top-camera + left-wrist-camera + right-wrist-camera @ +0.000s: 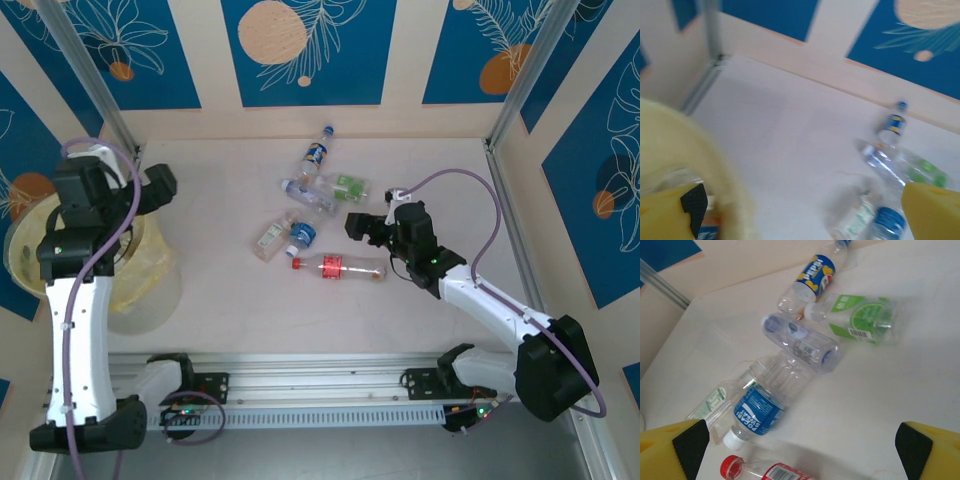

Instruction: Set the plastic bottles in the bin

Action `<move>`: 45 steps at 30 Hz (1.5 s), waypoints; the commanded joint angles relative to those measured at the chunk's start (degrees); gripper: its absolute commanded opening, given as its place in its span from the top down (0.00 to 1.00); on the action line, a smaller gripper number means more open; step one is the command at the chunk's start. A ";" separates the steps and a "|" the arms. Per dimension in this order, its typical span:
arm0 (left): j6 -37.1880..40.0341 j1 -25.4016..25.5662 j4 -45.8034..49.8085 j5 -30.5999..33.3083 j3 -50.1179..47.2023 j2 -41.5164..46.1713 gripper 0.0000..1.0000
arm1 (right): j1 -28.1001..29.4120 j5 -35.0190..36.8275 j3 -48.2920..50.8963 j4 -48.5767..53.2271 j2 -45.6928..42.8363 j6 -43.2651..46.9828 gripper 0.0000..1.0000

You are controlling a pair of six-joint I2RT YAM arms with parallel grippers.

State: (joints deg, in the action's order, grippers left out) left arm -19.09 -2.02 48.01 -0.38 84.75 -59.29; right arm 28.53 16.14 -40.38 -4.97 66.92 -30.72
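**Bottles await collection.** Six small clear plastic bottles [303, 236] with coloured labels and caps lie in a loose cluster at the middle of the white surface [220, 290]. They are well apart from the large round pale-yellow translucent plastic bin [145, 285] at the left edge.

The right pincer [362, 224] hangs just beside the cluster's right side, its yellow fingers [670, 450] spread wide and empty. In its wrist view, the clear bottle with the red cap and red label [765, 472] lies on its side between the fingers at the bottom edge, untouched. The blue-labelled bottle [760, 410] with a white cap lies just beyond it. The left pincer [160, 187] hovers at the bin's rim [695, 145], likewise spread wide with nothing between its fingers.

The bottles look empty and partly crushed. They are likely very light, thin-walled and springy, and slick enough to roll or squirt away under a hard squeeze. The surest hold is probably across the labelled middle of the body, at right angles to the bottle's length, rather than at the tapering neck or cap. The red-labelled bottle, at the cluster's near edge and closest to the right pincer, appears the easiest to take.
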 commanded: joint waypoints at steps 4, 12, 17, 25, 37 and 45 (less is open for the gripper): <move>-0.94 14.42 -7.01 0.12 0.46 -4.08 0.00 | -0.06 2.21 -1.34 2.50 0.41 -2.06 0.02; 2.65 26.89 -6.94 4.18 2.90 -15.78 0.00 | 0.02 3.32 -2.16 5.60 0.36 -2.02 0.00; 5.08 29.79 -4.81 4.73 5.13 -23.17 0.00 | -0.04 4.84 -1.25 6.81 -1.06 -1.98 0.00; 9.92 29.80 -3.91 3.76 4.94 -34.16 0.00 | -0.50 5.45 -0.09 7.61 -3.70 -1.56 0.00; 19.52 29.61 3.58 4.89 8.78 -51.48 0.02 | -0.45 5.30 0.03 8.53 -4.52 -2.23 0.00; 23.92 28.80 0.50 5.43 8.82 -57.41 0.15 | -0.50 5.74 0.20 9.58 -5.25 -2.34 0.00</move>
State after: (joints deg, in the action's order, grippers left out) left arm 1.87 27.38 48.84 4.78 91.94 -115.72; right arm 28.38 20.62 -40.69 4.03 63.31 -32.38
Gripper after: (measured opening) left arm 0.864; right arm 0.999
